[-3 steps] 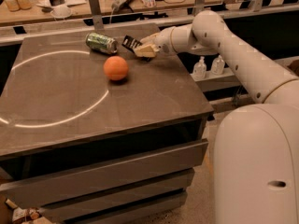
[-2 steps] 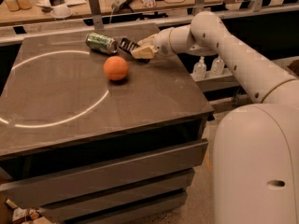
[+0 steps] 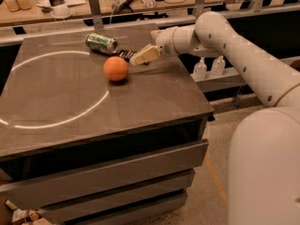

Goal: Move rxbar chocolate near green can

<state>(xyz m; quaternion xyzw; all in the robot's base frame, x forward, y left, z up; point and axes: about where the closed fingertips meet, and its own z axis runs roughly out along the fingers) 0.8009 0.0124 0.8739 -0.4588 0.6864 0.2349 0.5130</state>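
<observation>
The green can [image 3: 101,42] lies on its side near the far edge of the dark table [image 3: 140,102]. The rxbar chocolate [image 3: 124,54], a black wrapper, shows as a short end just right of the can, low at the table top. My gripper [image 3: 140,58] comes in from the right and is open over the bar's right end, hiding most of it. The bar's left end is close to the can; I cannot tell whether they touch.
An orange ball [image 3: 116,68] rests on the table just in front of the bar and can. A pale ring of light [image 3: 70,118] marks the table top. A cluttered bench [image 3: 70,3] runs behind. Two spray bottles [image 3: 208,68] stand on a shelf to the right.
My gripper has opened and moved up a little, letting go of the bar. The can and ball have not moved.
</observation>
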